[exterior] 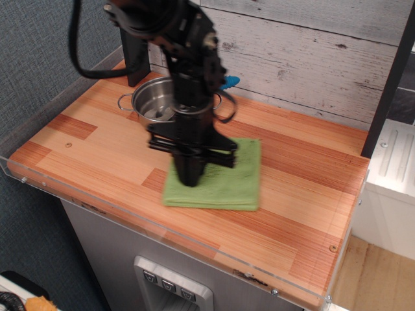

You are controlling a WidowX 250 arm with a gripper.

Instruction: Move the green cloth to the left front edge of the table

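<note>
Green cloth under the gripper, near the middle of the frame

Green cloth (224,181) lies flat on the table (97,155), a little below and left of the centre of the frame. It is a folded square with a fine texture, and its edges look slightly blurred. Its lower edge is near the clear acrylic rim (130,217) that runs along the lower side of the wooden top, but it does not touch this rim.

A black gripper (189,180) comes down from the upper left of the frame and stands almost vertical. Its tip presses on the left part of the cloth. The fingers are drawn together into one dark point; I cannot tell if some fabric is pinched between them or if they only push on it from above.

Behind the arm, in the upper left part of the frame, a steel pot (150,103) with small handles stands on the table. The arm hides a large part of it. A blue handle (229,82) shows just to the right of the arm, above the pot's rim.

The table top is made of light and reddish wood stripes. A white plank wall (311,52) fills the upper right of the frame, and a grey cabinet (117,259) is below the table.
</note>
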